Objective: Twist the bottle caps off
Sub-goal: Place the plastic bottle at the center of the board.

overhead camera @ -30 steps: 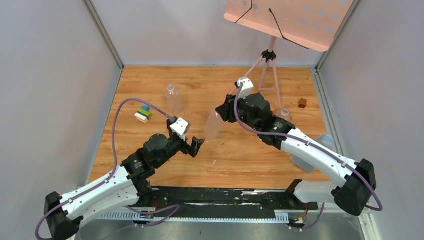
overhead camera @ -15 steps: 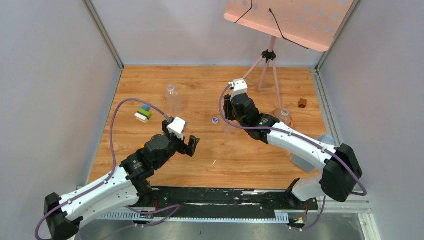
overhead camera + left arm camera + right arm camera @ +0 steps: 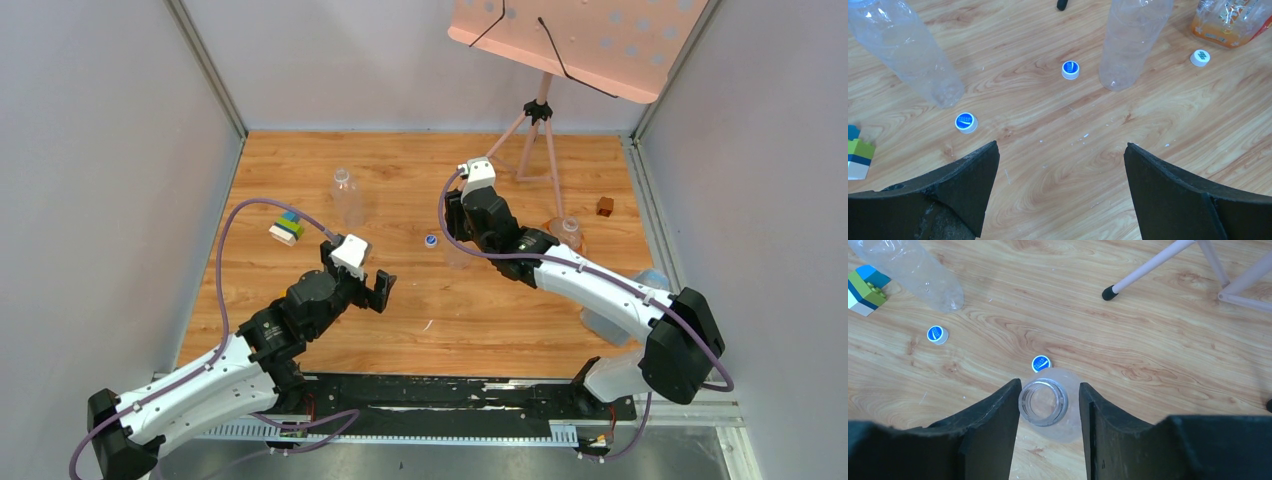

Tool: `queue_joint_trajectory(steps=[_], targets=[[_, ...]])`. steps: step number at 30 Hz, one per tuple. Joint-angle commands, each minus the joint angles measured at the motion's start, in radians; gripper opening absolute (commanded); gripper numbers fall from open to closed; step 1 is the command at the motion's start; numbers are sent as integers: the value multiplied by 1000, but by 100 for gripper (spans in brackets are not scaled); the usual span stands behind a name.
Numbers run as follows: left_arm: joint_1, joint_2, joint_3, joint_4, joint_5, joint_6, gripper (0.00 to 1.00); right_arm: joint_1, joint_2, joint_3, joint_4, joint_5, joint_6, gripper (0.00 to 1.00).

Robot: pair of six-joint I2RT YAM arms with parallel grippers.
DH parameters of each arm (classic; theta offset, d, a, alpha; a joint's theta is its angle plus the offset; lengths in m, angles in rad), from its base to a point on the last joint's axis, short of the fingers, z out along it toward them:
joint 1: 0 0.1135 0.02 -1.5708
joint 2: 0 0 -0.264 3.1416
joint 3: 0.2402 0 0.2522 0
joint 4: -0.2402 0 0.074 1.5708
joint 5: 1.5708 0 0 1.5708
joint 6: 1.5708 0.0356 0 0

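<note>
Caps look mostly sorted, going by what's visible: three are already off and lying loose on the wooden table (image 3: 480,310); a blue-topped cap (image 3: 1041,363), a second blue-topped cap (image 3: 937,334) further to its left, and a white cap (image 3: 1200,58) just beside the orange-labelled bottle (image 3: 1233,20); the blue-topped cap is flat on the wood just past the tips of the right gripper (image 3: 1049,387), near but outside the jaws and not touching them; what actually stands between those jaws is the open-necked clear bottle (image 3: 1043,402), upright, with nothing on its mouth; the jaws sit close in on either side of its neck, with what looks like a sliver of gap on one side, so I honestly can't tell if it's pinching or just flanking; the second blue-topped cap sits near the foot of another clear bottle (image 3: 923,270), whose neck is too small in the top view to call capped or not; the left gripper (image 3: 1060,147) hangs over bare wood, jaws spread wide, holding nothing, all three caps ahead of it and well apart; my guess at what's left: a pale bottle (image 3: 605,328) half hidden under the right arm; can't see whether it has a cap.
</note>
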Motion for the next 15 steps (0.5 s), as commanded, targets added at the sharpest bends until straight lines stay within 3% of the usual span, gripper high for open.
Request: queue_joint_trajectory(steps=[1,12,15], targets=[[0,-4,12,20,-12,-19,100,-3,-2,21,10,4,7,47],[0,9,12,27,-15,-15,100,-12,-16,26,4,-8,14,52],[-1,17,12,27,-18,-12,100,-13,-28,32,-1,-19,15,61]])
